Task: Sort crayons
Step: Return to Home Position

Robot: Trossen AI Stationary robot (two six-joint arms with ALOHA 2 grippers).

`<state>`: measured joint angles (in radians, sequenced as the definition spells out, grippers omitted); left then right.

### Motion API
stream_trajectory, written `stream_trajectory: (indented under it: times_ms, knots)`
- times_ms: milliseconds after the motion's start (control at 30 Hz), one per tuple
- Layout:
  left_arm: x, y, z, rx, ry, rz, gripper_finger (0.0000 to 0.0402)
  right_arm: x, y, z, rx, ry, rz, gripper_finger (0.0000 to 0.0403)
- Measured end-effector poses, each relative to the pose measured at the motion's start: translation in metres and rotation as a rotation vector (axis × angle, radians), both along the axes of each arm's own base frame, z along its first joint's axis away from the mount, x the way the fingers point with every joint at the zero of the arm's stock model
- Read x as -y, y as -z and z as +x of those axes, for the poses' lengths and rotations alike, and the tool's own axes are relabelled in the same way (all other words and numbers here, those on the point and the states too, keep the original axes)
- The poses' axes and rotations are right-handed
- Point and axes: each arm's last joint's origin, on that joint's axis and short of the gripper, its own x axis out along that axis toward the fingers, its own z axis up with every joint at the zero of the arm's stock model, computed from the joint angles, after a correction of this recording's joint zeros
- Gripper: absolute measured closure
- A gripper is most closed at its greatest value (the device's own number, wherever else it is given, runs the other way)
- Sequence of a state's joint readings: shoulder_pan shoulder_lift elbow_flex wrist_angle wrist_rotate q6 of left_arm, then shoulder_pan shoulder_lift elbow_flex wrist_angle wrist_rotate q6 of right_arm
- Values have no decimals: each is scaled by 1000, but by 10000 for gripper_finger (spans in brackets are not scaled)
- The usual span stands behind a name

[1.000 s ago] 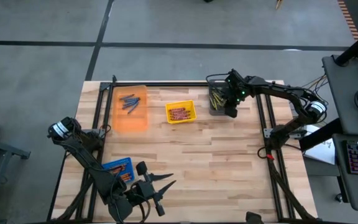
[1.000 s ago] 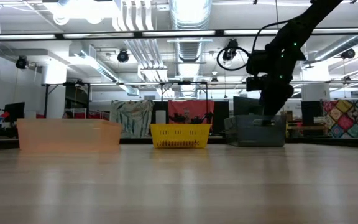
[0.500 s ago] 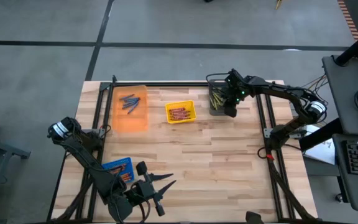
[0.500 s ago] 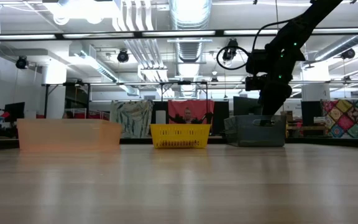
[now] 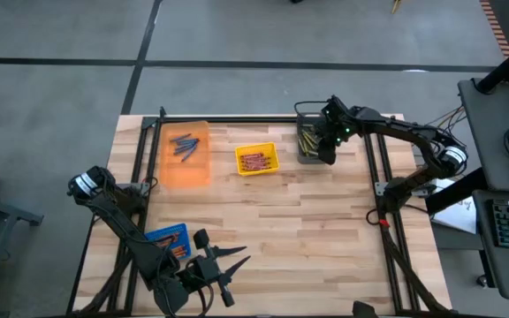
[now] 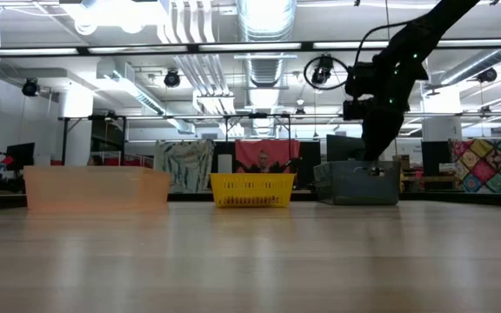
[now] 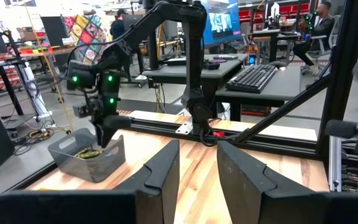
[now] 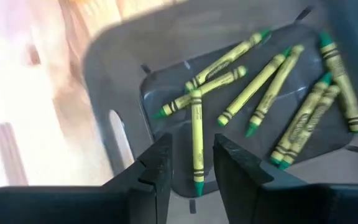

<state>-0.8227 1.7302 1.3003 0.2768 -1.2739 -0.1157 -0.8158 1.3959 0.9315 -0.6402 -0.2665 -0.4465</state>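
Observation:
My right gripper (image 8: 191,177) hangs open over the grey bin (image 5: 308,141), tilted down into it, fingertips well above the bin's floor. Several olive-yellow crayons (image 8: 272,93) lie loose on that floor. One of them (image 8: 196,140) lies straight ahead of the gap between my fingers, its upper end resting across another crayon. In the low view the bin's wall (image 6: 359,183) hides the fingertips. My left gripper (image 5: 228,261) waits open, level, near the table's front edge (image 7: 197,174).
The orange bin (image 5: 186,155) at far left holds blue crayons (image 5: 184,144). Between it and the grey bin, the yellow bin (image 5: 257,160) holds red ones. A blue bin (image 5: 168,238) with orange crayons stands by my left arm. Bare wood fills the table's middle.

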Motion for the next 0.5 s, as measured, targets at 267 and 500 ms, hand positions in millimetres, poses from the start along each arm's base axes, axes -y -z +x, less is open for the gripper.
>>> stream_trajectory:
  times_ms: [267,500]
  knots:
    - [0,0,0,-11,1,22,311,-30,-51,-5,232,-37,-5,313]
    - [0,0,0,-57,7,115,311,-91,-93,-4,408,-186,-18,314]
